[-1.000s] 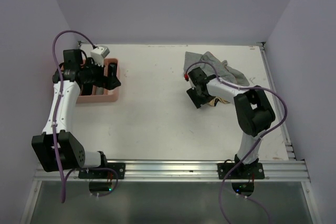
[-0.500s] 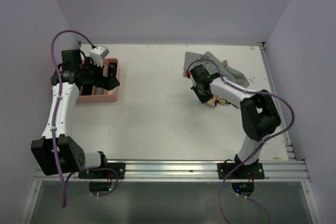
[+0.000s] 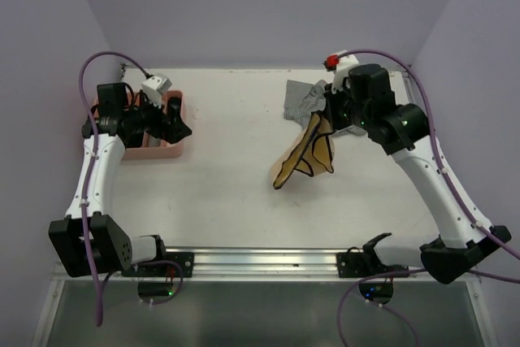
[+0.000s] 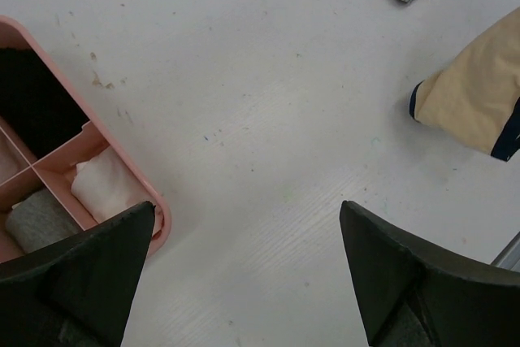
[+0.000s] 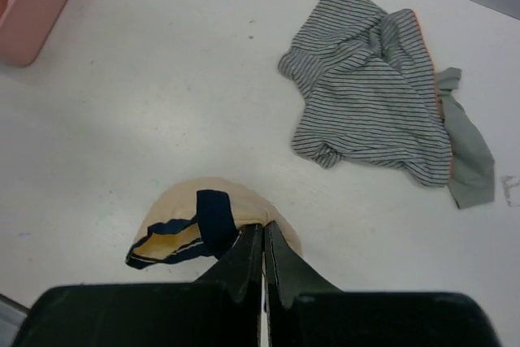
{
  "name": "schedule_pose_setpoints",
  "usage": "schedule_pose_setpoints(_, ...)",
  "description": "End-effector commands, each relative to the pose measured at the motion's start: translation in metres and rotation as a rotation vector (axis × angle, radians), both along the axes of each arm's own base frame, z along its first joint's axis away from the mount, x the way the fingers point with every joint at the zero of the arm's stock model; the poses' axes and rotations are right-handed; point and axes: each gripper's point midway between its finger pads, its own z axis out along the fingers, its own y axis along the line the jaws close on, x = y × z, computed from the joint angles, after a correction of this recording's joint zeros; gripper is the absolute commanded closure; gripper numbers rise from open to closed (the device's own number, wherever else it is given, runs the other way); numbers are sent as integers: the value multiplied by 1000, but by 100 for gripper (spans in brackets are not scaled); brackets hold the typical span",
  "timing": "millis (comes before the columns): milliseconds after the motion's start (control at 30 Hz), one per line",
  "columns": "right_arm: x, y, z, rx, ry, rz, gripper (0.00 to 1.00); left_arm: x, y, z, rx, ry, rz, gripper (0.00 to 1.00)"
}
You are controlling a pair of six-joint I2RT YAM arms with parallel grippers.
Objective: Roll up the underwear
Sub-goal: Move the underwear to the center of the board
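White table [image 3: 236, 201], pale lilac walls: the right gripper [image 5: 264, 237], raised over the far right of the surface, has its jaws pinched tight on one edge of the beige underwear [image 3: 305, 156]. The dark-trimmed garment hangs below the claw. Seen from above, its long axis slants from the fingers down toward the near-left, and whether its lower end brushes the table cannot be told. Just beyond it, at the far edge, the grey striped underwear [image 5: 366, 95] lies crumpled in a heap, with a plain grey-green piece [image 5: 471, 168] showing at its side. Neither is touched by an arm. The left gripper [image 4: 246, 205] hovers with its jaws spread wide and holding nothing, well apart from the hanging garment, at the near right corner of the pink tray [image 3: 158, 153] on the table's left. The tray's compartments hold a dark item [image 4: 32, 87], a white roll [image 4: 106, 184] and a grey roll [image 4: 36, 221]. The right arm is plainly the nearer one, and the only one on the fabric. The rolling itself appears not yet begun. The next move likely calls for spreading the beige piece flat on the bare stretch between the arms, where a single-edge pinch could leave it folded on itself.
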Motion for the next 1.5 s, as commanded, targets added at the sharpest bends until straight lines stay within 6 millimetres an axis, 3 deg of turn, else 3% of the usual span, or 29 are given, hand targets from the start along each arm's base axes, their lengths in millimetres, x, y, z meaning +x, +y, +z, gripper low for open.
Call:
schedule_pose_setpoints(0,-8,42,-12,71,118,149,100,0,-6,13,-15,-107,-52,0)
schedule_pose_setpoints(100,-9,67,-5,134,120,204,100,-8,-8,5,-11,-116,-83,2)
schedule_pose_setpoints(233,-6,78,-13,159,148,188,100,-35,-25,-11,-26,-142,-238,9)
schedule_pose_setpoints(400,4,71,-65,95,225,105,100,-68,-35,-47,4,-233,-373,11)
schedule_pose_setpoints(500,10,64,-82,64,232,47,100,-90,-47,-69,-27,-257,-445,16)
schedule_pose_setpoints(533,11,63,-82,65,228,34,100,-102,-54,-86,-32,-248,-483,19)
schedule_pose_setpoints(600,13,63,-83,70,227,22,100,-99,-59,-90,32,-340,-495,23)
schedule_pose_setpoints(700,18,61,-85,67,223,-12,100,-104,-89,-104,133,-473,-576,28)
schedule_pose_setpoints(800,26,53,-92,24,225,-62,100,-95,-103,-112,228,-571,-603,32)
schedule_pose_setpoints(1000,34,46,-108,9,262,-127,100,-99,-183,-115,289,-664,-837,46)
schedule_pose_setpoints(1033,35,46,-112,9,273,-134,100,-93,-190,-123,329,-668,-858,48)
schedule_pose_setpoints(1133,38,43,-118,15,290,-152,100,-90,-220,-123,327,-739,-916,49)
schedule_pose_setpoints(1267,42,39,-120,31,300,-167,100,-75,-240,-121,337,-768,-953,51)
schedule_pose_setpoints(1467,46,31,-123,48,316,-186,100,-79,-263,-129,353,-807,-1056,55)
